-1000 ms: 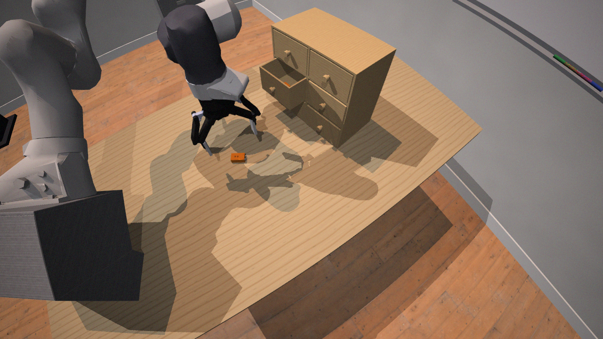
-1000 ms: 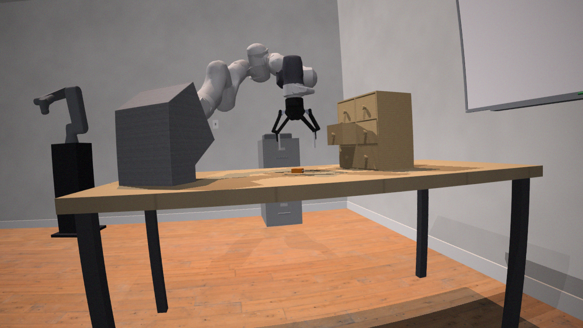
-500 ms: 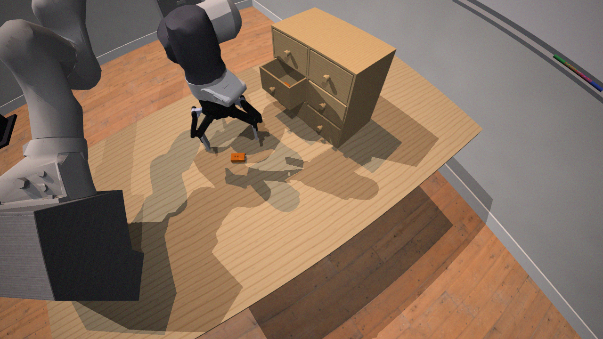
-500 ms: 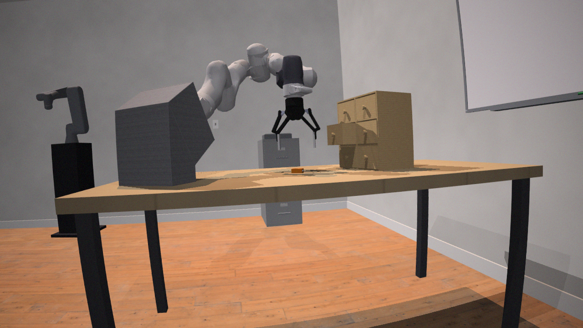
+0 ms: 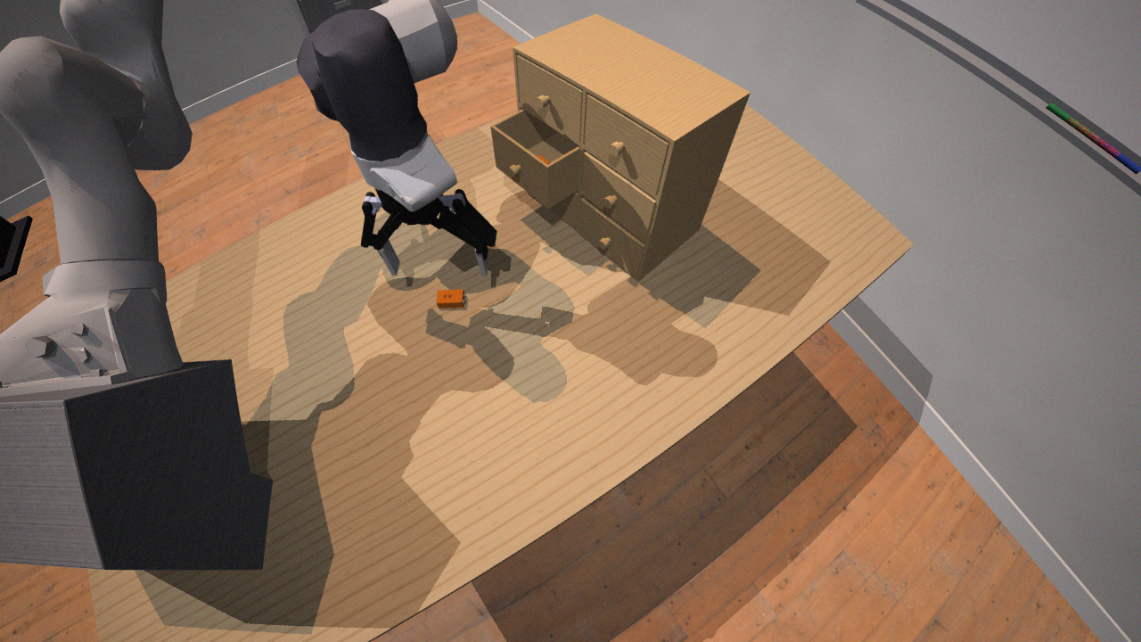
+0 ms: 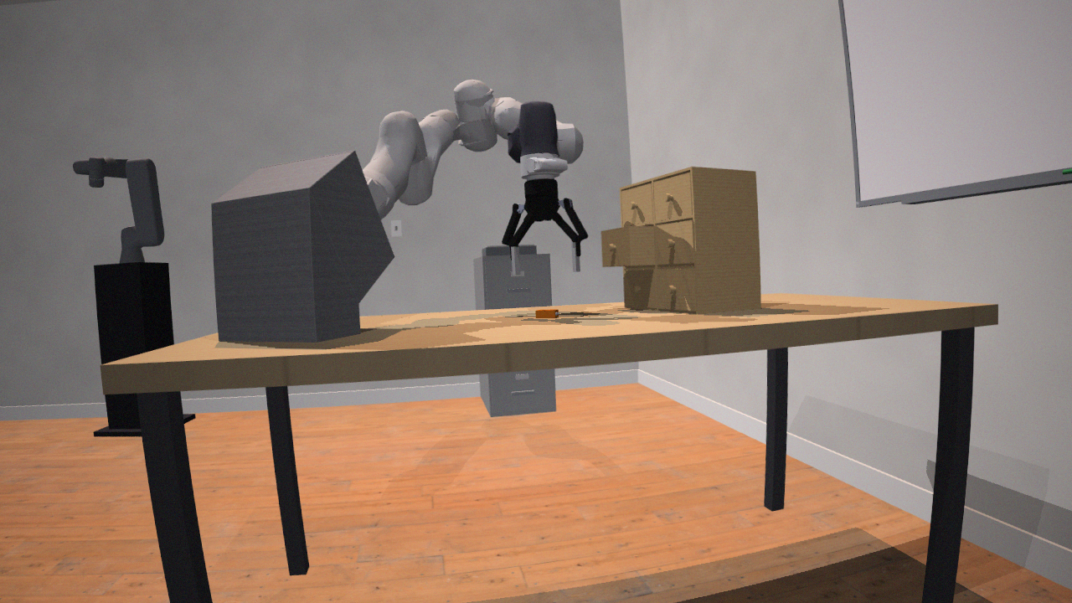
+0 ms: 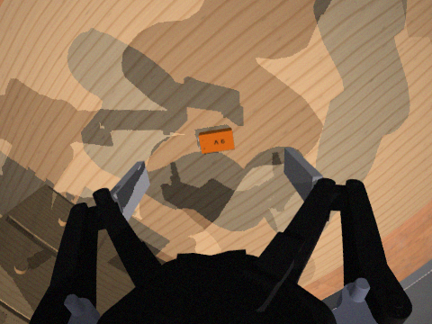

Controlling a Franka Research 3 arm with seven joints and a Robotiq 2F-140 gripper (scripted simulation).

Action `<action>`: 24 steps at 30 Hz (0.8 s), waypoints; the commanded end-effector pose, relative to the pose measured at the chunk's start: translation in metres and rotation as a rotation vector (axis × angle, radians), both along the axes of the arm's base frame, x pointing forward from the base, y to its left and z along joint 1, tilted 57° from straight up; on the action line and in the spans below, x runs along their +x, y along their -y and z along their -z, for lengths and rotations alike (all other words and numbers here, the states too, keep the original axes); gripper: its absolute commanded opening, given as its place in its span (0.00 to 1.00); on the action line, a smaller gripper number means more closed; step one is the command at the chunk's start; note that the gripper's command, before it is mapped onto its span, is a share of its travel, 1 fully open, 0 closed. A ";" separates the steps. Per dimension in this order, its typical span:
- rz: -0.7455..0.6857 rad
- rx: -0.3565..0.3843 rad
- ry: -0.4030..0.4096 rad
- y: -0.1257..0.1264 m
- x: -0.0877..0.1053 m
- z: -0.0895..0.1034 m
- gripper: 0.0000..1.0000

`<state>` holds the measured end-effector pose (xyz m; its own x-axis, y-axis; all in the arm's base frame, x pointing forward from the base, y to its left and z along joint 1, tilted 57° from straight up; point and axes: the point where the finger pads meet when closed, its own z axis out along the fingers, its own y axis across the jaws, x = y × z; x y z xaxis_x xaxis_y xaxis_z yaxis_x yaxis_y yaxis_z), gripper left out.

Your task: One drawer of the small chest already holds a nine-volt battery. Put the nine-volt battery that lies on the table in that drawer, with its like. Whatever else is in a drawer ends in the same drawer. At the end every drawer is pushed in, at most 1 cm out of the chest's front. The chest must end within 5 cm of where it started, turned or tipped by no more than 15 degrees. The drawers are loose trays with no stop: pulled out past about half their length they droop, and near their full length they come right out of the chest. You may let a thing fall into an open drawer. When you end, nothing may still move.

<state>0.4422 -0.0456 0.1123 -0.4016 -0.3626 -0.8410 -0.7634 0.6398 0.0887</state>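
The tool (image 5: 436,269) (image 6: 545,265) (image 7: 214,166) is spread wide, nothing between its fingers. Below it, the orange battery (image 5: 449,298) (image 6: 546,314) (image 7: 217,140) lies on the tabletop (image 5: 510,455) (image 6: 450,346) (image 7: 279,99). Toward the chest (image 5: 638,79) (image 6: 725,239) (image 7: 27,234), one drawer (image 5: 530,171) (image 6: 628,247) stands pulled out. Grasping, dropping in and pushing shut remain. Inside that drawer, only an orange sliver shows, probably the like battery; the near wall hides the rest. The wrist view cuts off the chest.

Gripper (image 5: 437,274) (image 6: 546,272) (image 7: 214,166) is turned further above table (image 5: 558,447) (image 6: 524,358) (image 7: 279,90); grey background arm (image 6: 143,202) now holds its forearm higher, nearly level.
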 end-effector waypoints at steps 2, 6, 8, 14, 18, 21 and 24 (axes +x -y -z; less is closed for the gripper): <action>0.107 0.101 -0.157 0.000 0.000 0.000 1.00; 0.180 0.169 -0.250 0.000 0.000 0.000 1.00; 0.180 0.169 -0.250 0.000 0.000 0.000 1.00; 0.252 0.235 -0.339 0.000 0.000 0.000 1.00; 0.252 0.235 -0.339 0.000 0.000 0.000 1.00; 0.252 0.235 -0.339 0.000 0.000 0.000 1.00; 0.320 0.299 -0.426 0.000 0.000 0.000 1.00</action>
